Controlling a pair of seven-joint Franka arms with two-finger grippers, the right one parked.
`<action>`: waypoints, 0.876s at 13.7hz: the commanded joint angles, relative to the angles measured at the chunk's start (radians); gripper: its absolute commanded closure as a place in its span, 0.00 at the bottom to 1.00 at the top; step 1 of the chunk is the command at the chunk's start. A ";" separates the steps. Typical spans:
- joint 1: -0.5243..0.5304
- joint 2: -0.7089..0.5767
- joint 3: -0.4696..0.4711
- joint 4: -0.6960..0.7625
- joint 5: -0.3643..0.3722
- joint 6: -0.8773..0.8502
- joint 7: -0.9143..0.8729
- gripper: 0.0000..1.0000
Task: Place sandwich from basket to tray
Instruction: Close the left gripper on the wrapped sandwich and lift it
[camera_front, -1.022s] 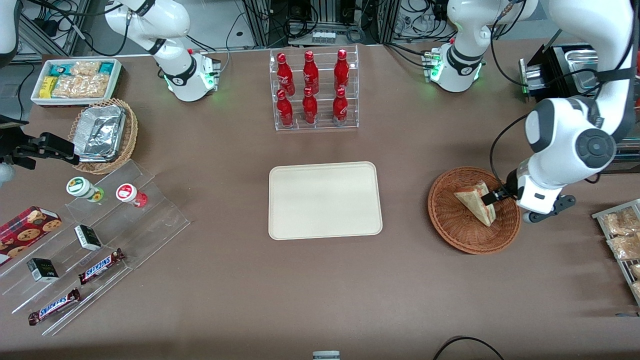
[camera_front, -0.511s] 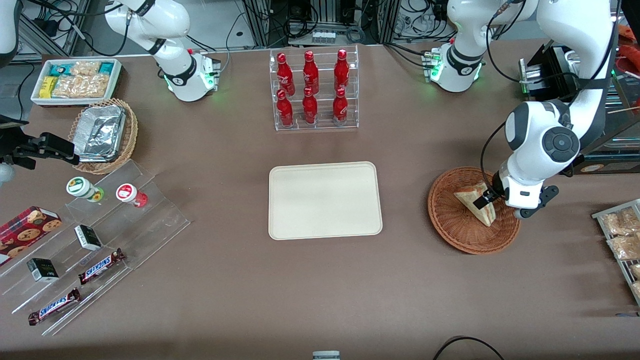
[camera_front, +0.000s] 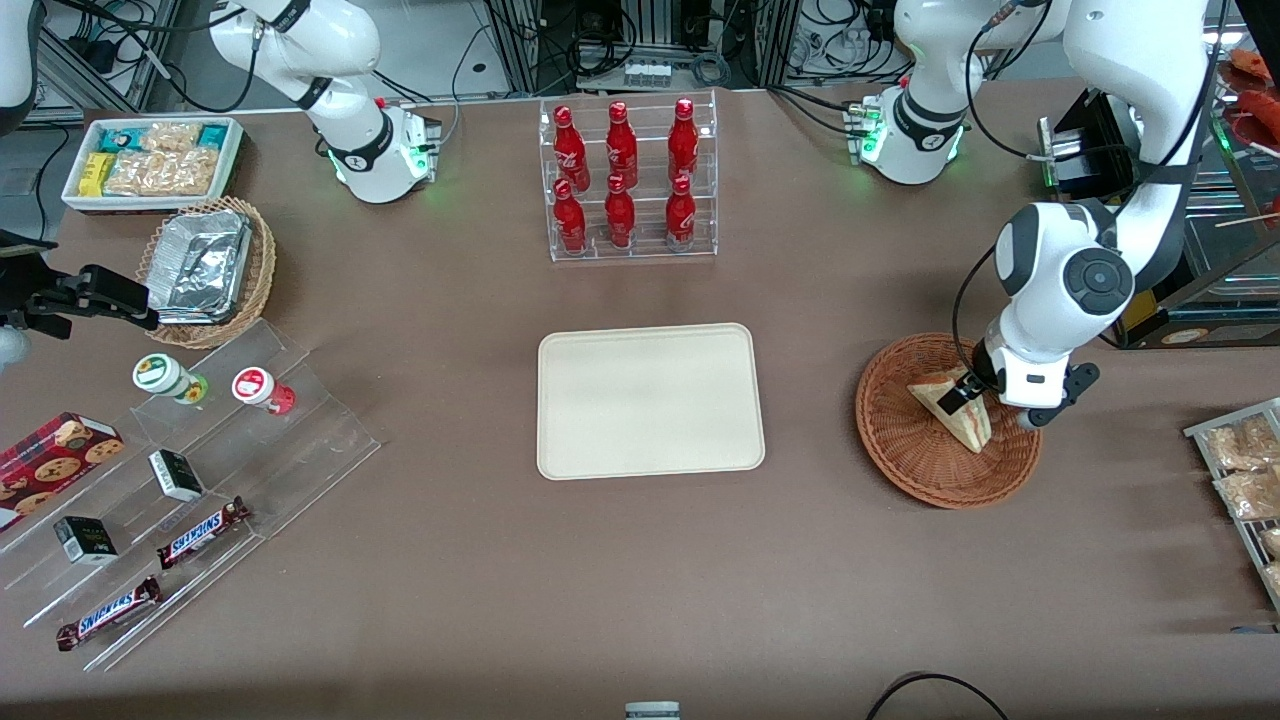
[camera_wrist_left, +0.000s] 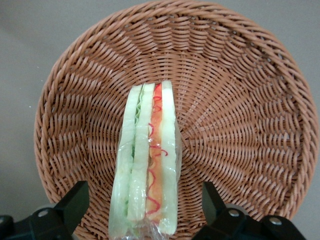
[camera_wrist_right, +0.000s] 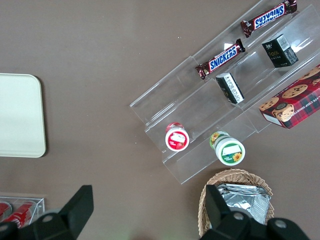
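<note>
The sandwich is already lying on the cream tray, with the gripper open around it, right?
Not quite. The sandwich is in the basket, not on the tray, as the left wrist view shows. The rest holds: the gripper is open, one finger on each side of the sandwich.

A flat brown table (camera_front: 450, 600) carries everything. A cream rectangular tray (camera_front: 650, 400) with rounded corners lies at its centre. At three o'clock from it sits a round reddish-brown wicker basket (camera_front: 905, 440), with the left arm's gripper (camera_front: 962, 392) hanging over its bowl, fingers spread either side of the sandwich (camera_front: 950, 408). At twelve o'clock stands a clear acrylic rack of red bottles (camera_front: 625, 180). At nine o'clock lies a clear stepped acrylic display (camera_front: 200, 500) with snack bars and small boxes. At ten o'clock rest a tan wicker basket of foil containers (camera_front: 210, 270) and a white box of snack packets (camera_front: 155, 160).
</note>
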 joint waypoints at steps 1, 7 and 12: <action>-0.004 0.009 0.000 -0.028 0.020 0.052 -0.038 0.01; -0.004 0.012 0.000 -0.042 0.018 0.056 -0.060 1.00; -0.006 -0.034 -0.003 0.004 0.018 -0.056 -0.049 1.00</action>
